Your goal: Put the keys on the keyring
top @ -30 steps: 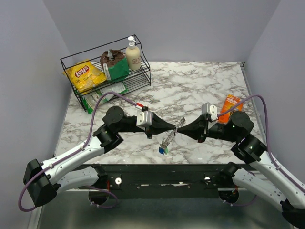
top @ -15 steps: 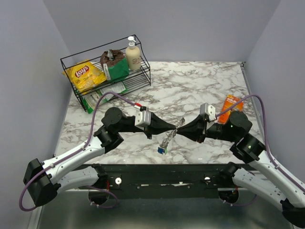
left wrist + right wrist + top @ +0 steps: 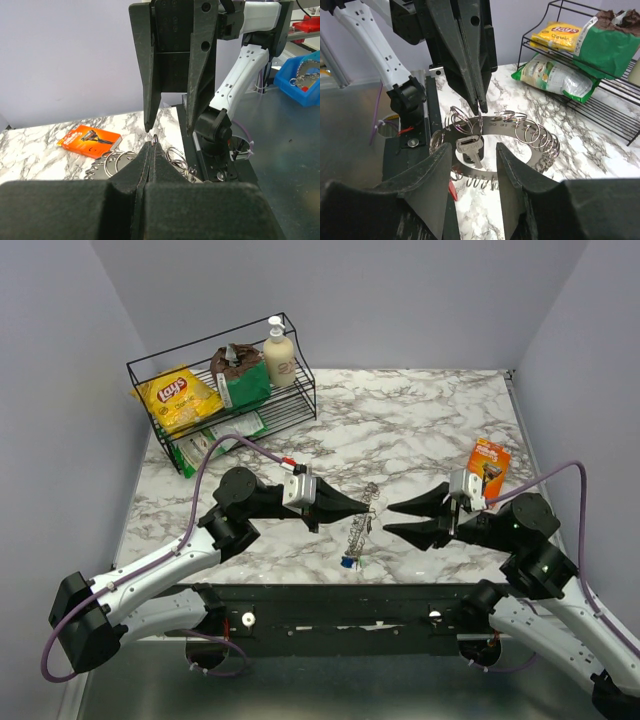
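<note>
Mid-frame, my left hand (image 3: 366, 509) pinches the dangling keyring (image 3: 357, 528); right hand (image 3: 387, 519) gapes.
One-point grip: it may swing or slip.

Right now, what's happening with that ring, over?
Left fingers shut on the keyring, which hangs from them. Right fingers open, apart from it. Blue key at its lower end. Orange pack well aside.

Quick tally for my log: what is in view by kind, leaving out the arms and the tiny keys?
Snack bags: 3 (yellow Lay's, brown-and-green, green-and-white)
Pump bottle: 1
Wire rack: 1
Orange razor pack: 1
Keyring: 1
Total: 7
</note>
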Controlling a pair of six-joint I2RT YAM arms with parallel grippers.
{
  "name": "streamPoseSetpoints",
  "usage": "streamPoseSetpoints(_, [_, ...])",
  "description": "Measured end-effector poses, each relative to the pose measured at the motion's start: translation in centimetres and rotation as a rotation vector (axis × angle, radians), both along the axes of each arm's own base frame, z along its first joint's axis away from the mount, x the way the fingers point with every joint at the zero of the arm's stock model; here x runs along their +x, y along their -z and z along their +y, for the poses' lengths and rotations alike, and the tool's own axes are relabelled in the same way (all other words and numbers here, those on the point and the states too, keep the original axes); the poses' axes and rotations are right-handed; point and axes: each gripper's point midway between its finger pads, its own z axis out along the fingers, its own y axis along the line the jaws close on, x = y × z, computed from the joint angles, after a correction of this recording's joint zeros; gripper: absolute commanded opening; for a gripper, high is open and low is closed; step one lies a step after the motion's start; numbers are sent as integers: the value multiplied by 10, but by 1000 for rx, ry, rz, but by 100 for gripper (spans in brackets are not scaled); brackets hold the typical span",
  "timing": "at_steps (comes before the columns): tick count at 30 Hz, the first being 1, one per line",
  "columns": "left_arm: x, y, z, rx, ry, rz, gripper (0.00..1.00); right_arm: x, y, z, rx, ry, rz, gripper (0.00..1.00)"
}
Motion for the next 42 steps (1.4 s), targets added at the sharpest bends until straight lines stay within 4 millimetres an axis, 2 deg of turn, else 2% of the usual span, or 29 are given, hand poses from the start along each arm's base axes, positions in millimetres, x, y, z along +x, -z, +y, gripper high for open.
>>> streamPoseSetpoints(3, [0, 0, 0, 0, 0, 0, 0, 0, -3, 1, 13, -4, 1, 42])
streamPoseSetpoints(14, [-2, -2, 0, -7, 9, 3, 0, 7, 0, 20, 15, -66, 39, 36])
streamPoseSetpoints(15, [-2, -3, 0, -9, 10, 4, 0, 7, 0, 21, 16, -72, 41, 30])
streamPoseSetpoints(20, [-3, -2, 1, -11, 12, 5, 0, 3, -5, 23, 35, -101, 37, 23])
streamPoseSetpoints(23, [-4, -2, 1, -11, 19, 5, 0, 1, -9, 24, 46, -114, 31, 13])
streamPoseSetpoints(24, [-4, -2, 1, -11, 22, 4, 0, 0, -10, 24, 49, -119, 31, 5])
streamPoseSetpoints(26, [-5, -3, 1, -15, 27, 0, 0, -1, -10, 25, 50, -128, 32, 1])
streamPoseSetpoints(35, [-5, 1, 1, 0, 31, 3, 0, -2, -6, 28, 40, -149, 45, 1])
streamPoseSetpoints(38, [-4, 4, 1, 37, 28, 8, 11, -1, -1, 28, 23, -146, 55, 1])
streamPoseSetpoints(39, [-3, 5, 1, 54, 26, 6, 19, 0, -1, 28, 17, -146, 56, 1])
streamPoseSetpoints(41, [-2, 4, 1, 86, 24, -2, 28, 1, -1, 29, 2, -144, 62, 1])
streamPoseSetpoints(42, [-2, 2, 1, 98, 25, -7, 38, 1, -2, 29, -4, -144, 60, 1])
